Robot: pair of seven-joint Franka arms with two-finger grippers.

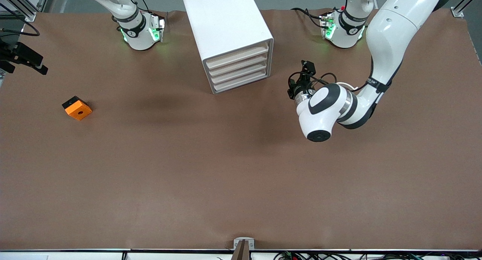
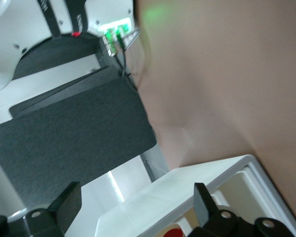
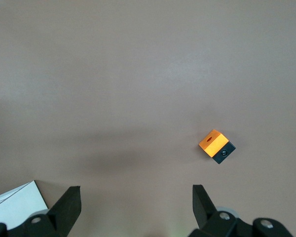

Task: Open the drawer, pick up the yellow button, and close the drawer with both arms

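The white drawer cabinet stands at the middle of the table's robot edge, and its stacked drawers all sit pushed in. The button is hidden. My left gripper hangs open beside the cabinet, toward the left arm's end. In the left wrist view the open left gripper holds nothing, and the cabinet lies past its fingertips. My right gripper is open and empty high over bare table; it shows at the left edge of the front view. A corner of the cabinet shows in the right wrist view.
An orange square block with a hole and a black side lies toward the right arm's end; the right wrist view shows this block too. My right gripper juts in at that table end. Brown mat covers the table.
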